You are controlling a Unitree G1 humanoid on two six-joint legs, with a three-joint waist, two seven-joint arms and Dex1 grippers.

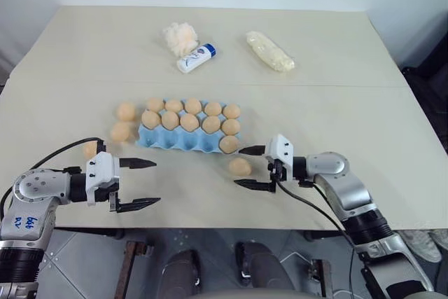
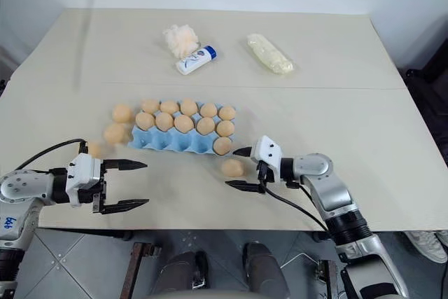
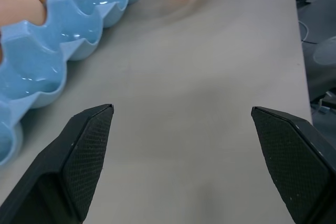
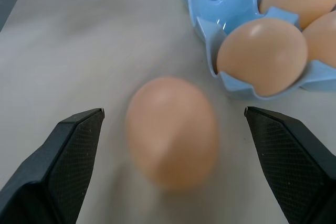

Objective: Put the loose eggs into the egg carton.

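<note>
The light blue egg carton (image 1: pixel 183 139) lies mid-table, its two back rows full of eggs and one egg (image 1: pixel 229 144) in the front row's right-end cup. One loose egg (image 1: pixel 240 167) rests on the table just in front of the carton's front right corner. My right gripper (image 1: pixel 239 167) is open, with this egg (image 4: pixel 172 129) lying between its fingertips and untouched. Three more loose eggs (image 1: pixel 120 131) lie left of the carton. My left gripper (image 1: pixel 157 181) is open and empty over bare table in front of the carton (image 3: pixel 52 40).
At the back of the table a white bottle (image 1: pixel 196 59) lies next to a fluffy peach-white puff (image 1: pixel 180 36), and a clear bag (image 1: pixel 270 51) lies to their right. The table's front edge (image 1: pixel 210 227) runs just below both grippers.
</note>
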